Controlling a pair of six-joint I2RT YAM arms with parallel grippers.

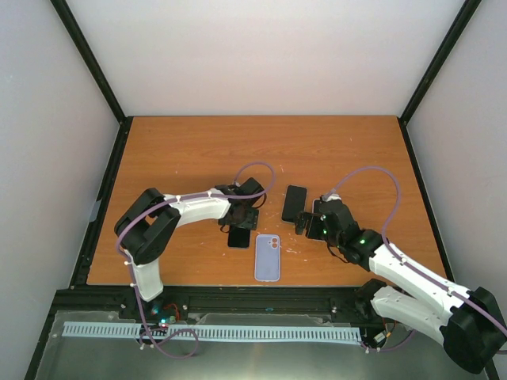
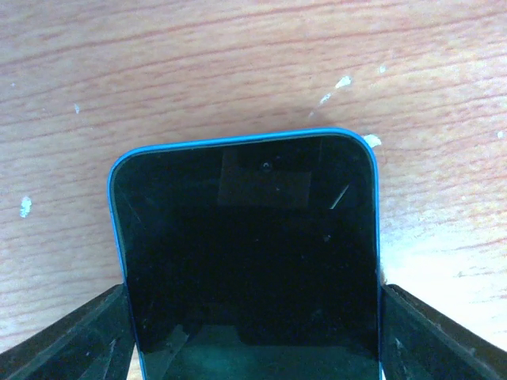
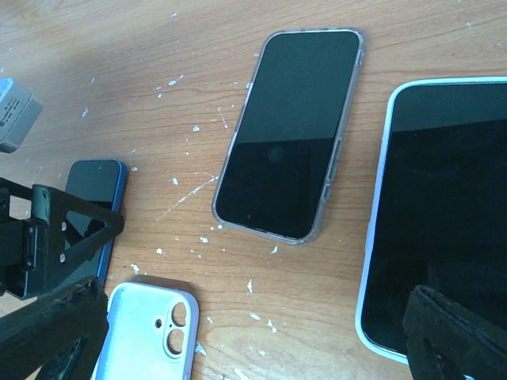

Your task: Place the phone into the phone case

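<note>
Black fingers of the left gripper fill the bottom corners of the left wrist view. One presses against each long edge of the blue phone, so the jaws are pinching it across its width. Its dark screen faces up and its rounded end points toward the top of the frame. It lies flat on the wooden table, which is flecked with white specks.

In the top view this phone sits just left of centre, under the gripper. Just beside it to the lower right, not touching, the pale lilac phone case lies near the table's bottom edge, with its camera cut-out toward the top.

The right gripper has its jaws spread wide and holds nothing. One finger hangs over a pale-rimmed phone at the right of the right wrist view. A dark phone in a clear case lies at upper centre there, near the pale-rimmed one.
</note>
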